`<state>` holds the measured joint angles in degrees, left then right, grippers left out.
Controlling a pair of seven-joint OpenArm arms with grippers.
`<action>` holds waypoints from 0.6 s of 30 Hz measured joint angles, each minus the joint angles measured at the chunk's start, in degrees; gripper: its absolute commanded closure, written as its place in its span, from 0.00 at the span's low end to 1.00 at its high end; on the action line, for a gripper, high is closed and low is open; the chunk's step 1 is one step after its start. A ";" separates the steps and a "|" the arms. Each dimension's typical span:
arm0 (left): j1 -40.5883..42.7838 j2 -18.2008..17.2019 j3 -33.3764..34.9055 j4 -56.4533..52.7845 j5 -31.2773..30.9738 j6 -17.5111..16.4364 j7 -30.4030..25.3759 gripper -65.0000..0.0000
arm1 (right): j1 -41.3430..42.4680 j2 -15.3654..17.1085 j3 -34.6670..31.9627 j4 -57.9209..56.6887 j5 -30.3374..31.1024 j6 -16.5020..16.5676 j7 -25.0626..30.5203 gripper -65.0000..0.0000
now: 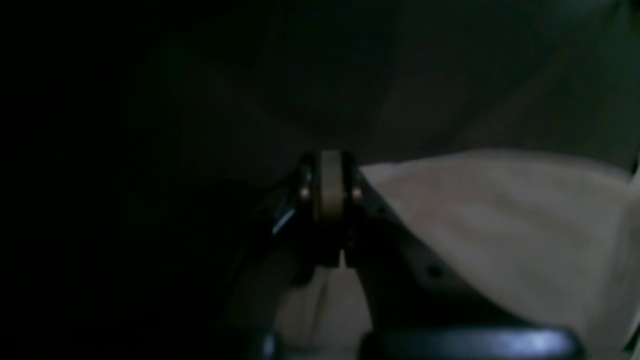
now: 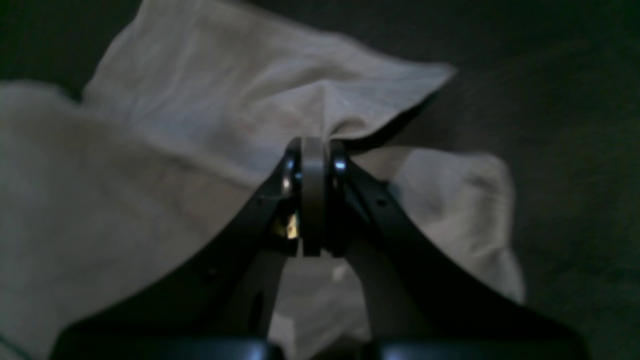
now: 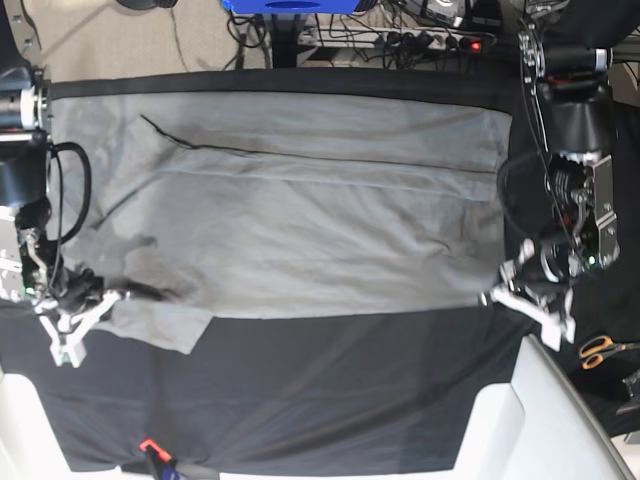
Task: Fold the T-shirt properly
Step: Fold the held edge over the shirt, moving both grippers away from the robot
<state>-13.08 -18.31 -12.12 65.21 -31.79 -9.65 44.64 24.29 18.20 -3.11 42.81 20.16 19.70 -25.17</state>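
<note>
The grey T-shirt (image 3: 300, 210) lies spread wide across the black table cloth (image 3: 340, 390), with a long crease along its far part and a folded flap at its near left. My right gripper (image 3: 112, 293) is at that near left edge, and in the right wrist view it (image 2: 314, 150) is shut, with T-shirt (image 2: 210, 100) fabric pulled up into a peak at its tips. My left gripper (image 3: 497, 297) sits at the shirt's near right corner. The dark left wrist view shows it (image 1: 331, 167) shut, the pale T-shirt (image 1: 500, 225) edge running up to its fingertips.
Orange-handled scissors (image 3: 600, 350) lie on the cloth at the right edge. A small red item (image 3: 148, 445) sits at the near edge. White shapes (image 3: 560, 420) stand at both near corners. Cables and a power strip (image 3: 430, 40) lie beyond the table's far edge.
</note>
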 measured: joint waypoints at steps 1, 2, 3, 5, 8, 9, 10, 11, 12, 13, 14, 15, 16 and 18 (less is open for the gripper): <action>1.22 0.00 0.00 0.92 0.09 0.02 0.00 1.00 | -0.76 0.00 0.00 1.20 -0.04 0.15 -1.73 0.99; 2.45 0.02 0.00 2.12 0.15 -0.02 0.52 1.00 | -1.64 0.04 0.00 2.49 -0.15 0.15 -3.34 0.99; 3.37 0.02 0.00 3.13 0.04 -0.02 0.90 1.00 | -2.47 0.04 0.02 3.54 -0.13 0.11 -4.17 0.99; 5.03 0.07 0.00 4.98 -0.02 -0.22 0.87 1.00 | -4.39 -0.02 0.44 6.08 -0.04 -0.46 -6.25 0.99; 6.93 -0.02 0.02 6.32 -0.35 -0.24 0.55 1.00 | -7.26 -0.55 4.59 9.81 0.31 -1.86 -7.74 0.99; 7.72 -0.33 0.13 6.29 -0.35 -0.31 0.66 1.00 | -8.17 -0.39 5.57 11.06 0.17 -1.88 -8.55 0.99; 8.41 -0.83 0.24 6.29 -0.35 -0.39 0.70 1.00 | -8.85 -0.24 6.43 11.98 0.07 -1.97 -9.29 0.99; 9.01 -1.29 0.22 6.29 -0.50 -0.42 0.96 1.00 | -9.68 -0.13 7.23 12.87 -0.09 -1.99 -9.70 0.99; 9.46 -1.79 0.17 6.29 -0.37 -0.42 1.01 1.00 | -10.47 0.04 7.54 13.70 0.00 -1.97 -10.08 0.99; 9.64 -2.43 0.20 6.27 -0.35 -0.42 1.11 1.00 | -11.28 0.09 8.02 14.58 -0.02 -1.95 -10.51 0.99; 9.57 -2.95 0.22 6.25 -0.35 -0.42 1.09 1.00 | -11.89 -0.04 8.55 15.15 -0.09 -1.97 -11.15 0.99; 9.38 -3.21 0.20 6.27 -0.37 -0.42 1.03 1.00 | -12.37 -0.09 8.79 15.65 -0.11 -1.95 -11.52 0.99; 9.35 -3.56 0.20 6.34 -0.63 -0.42 0.61 1.00 | -12.94 -0.17 9.01 16.44 0.09 -1.90 -11.78 0.99; 9.53 -3.80 0.20 6.45 -1.01 -0.46 0.42 1.00 | -13.94 -0.22 9.55 18.03 0.09 -1.86 -12.04 0.99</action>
<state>-3.55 -22.11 -11.92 71.66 -32.80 -10.11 45.06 10.35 17.98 6.44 60.84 20.25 17.85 -37.21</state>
